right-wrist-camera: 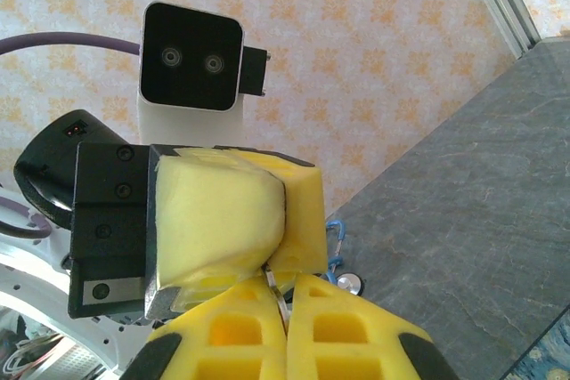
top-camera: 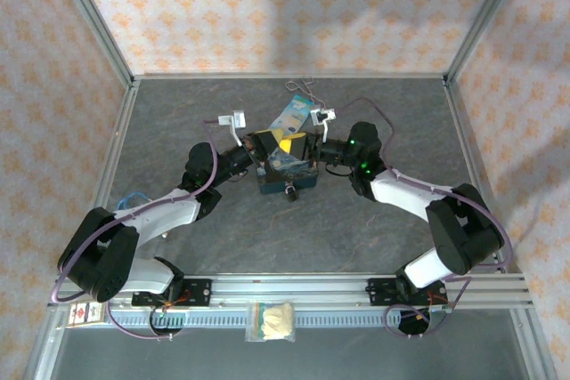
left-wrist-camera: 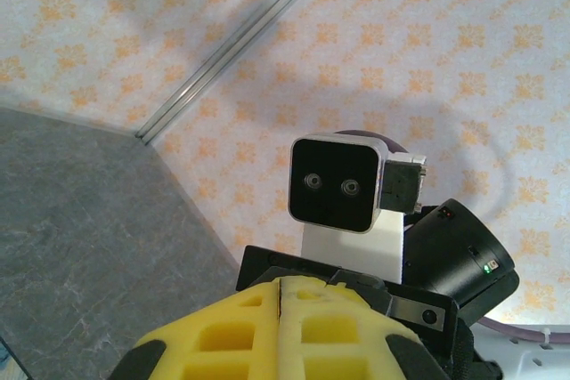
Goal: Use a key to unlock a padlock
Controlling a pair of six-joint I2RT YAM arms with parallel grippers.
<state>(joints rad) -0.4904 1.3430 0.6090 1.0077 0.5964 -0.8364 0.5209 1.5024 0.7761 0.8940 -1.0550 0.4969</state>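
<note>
The key (right-wrist-camera: pixel 278 293) shows in the right wrist view as a thin silvery strip. It is pinched in the seam of the right gripper (right-wrist-camera: pixel 287 327), whose yellow fingers (right-wrist-camera: pixel 338 335) are pressed together on it. The free end of the strip reaches the underside of the left gripper (right-wrist-camera: pixel 283 220); whether that gripper also grips it cannot be told. In the left wrist view, the left gripper's (left-wrist-camera: pixel 279 309) fingers (left-wrist-camera: pixel 223 335) are pressed together, with only a thin seam between them.

In the top view, both grippers meet tip to tip above the far part of a blue-and-yellow tin (top-camera: pixel 298 175). A small dark block, apparently the padlock (top-camera: pixel 289 191), touches the tin's near edge, well below the fingers and apart from them. A light-blue card tag (top-camera: pixel 292 115) lies just beyond the tin.

The tin rests on the grey tabletop (top-camera: pixel 178 131). In the right wrist view, a blue clip (right-wrist-camera: pixel 336 242) and a small silvery disc (right-wrist-camera: pixel 349 284) lie on the tabletop.
</note>
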